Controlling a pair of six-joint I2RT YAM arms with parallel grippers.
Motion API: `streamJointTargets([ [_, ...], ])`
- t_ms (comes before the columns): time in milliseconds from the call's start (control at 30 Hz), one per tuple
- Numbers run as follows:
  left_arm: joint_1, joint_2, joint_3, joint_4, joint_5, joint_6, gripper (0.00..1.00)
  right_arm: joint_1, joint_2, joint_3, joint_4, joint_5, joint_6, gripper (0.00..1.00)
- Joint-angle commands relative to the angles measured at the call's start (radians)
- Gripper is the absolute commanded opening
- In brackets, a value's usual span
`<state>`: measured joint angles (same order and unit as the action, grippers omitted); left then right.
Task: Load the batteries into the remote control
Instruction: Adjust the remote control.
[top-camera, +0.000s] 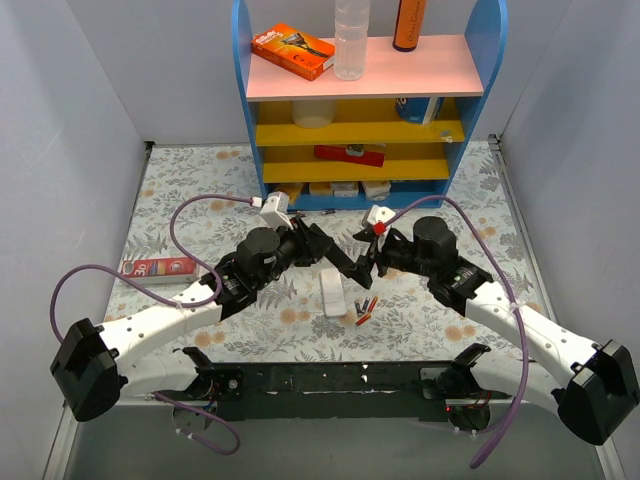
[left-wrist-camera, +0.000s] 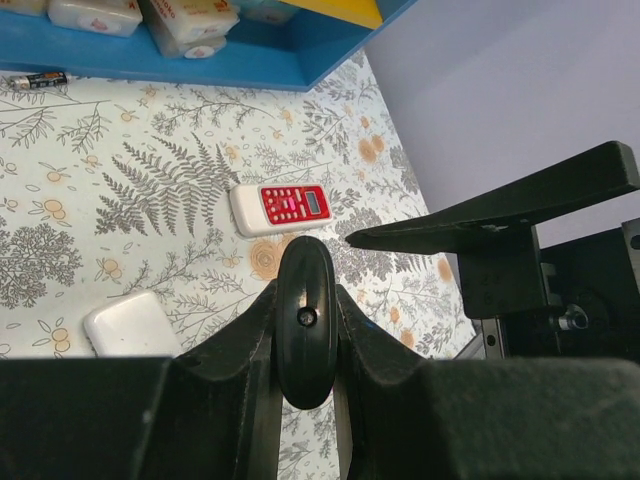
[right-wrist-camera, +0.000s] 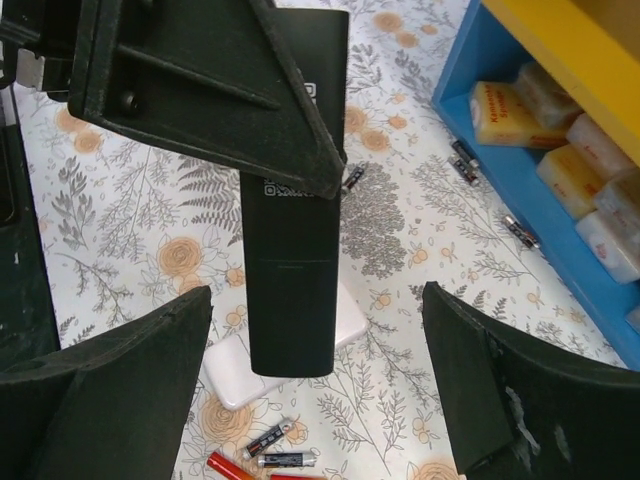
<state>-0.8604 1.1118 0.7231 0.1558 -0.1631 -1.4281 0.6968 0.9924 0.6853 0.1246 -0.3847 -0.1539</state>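
Fern-print tablecloth (top-camera: 470, 200), smooth white oblong remote control (top-camera: 333, 291), slim cylindrical batteries (top-camera: 365, 309)

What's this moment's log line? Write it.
left gripper: shut on black remote | right gripper: open | white remote, batteries: on table

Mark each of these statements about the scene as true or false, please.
1. The left gripper is shut on a black remote. True.
2. The right gripper is shut on a battery. False: it is open and holds nothing.
3. The white remote lies flat on the table. True.
4. All batteries are already inside the white remote. False: several lie loose on the table beside it.
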Motion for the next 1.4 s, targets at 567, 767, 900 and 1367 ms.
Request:
streamJointTargets([
  [567,0.008,0.016,0.081,-0.035,0.068,0.001,0.00,0.055,0.075,-0.020,0.043,0.049,-0.098,0.81],
  [767,0.008,0.017,0.088,-0.038,0.065,0.006,0.00,0.056,0.072,-0.027,0.032,0.047,-0.099,0.60],
  [900,0.008,0.019,0.069,-0.006,0.060,0.000,0.18,0.056,0.055,-0.036,0.046,0.037,-0.075,0.28],
  [1367,0.008,0.006,-0.086,0.249,0.068,-0.058,0.76,0.058,-0.024,-0.133,0.230,0.107,0.183,0.01],
])
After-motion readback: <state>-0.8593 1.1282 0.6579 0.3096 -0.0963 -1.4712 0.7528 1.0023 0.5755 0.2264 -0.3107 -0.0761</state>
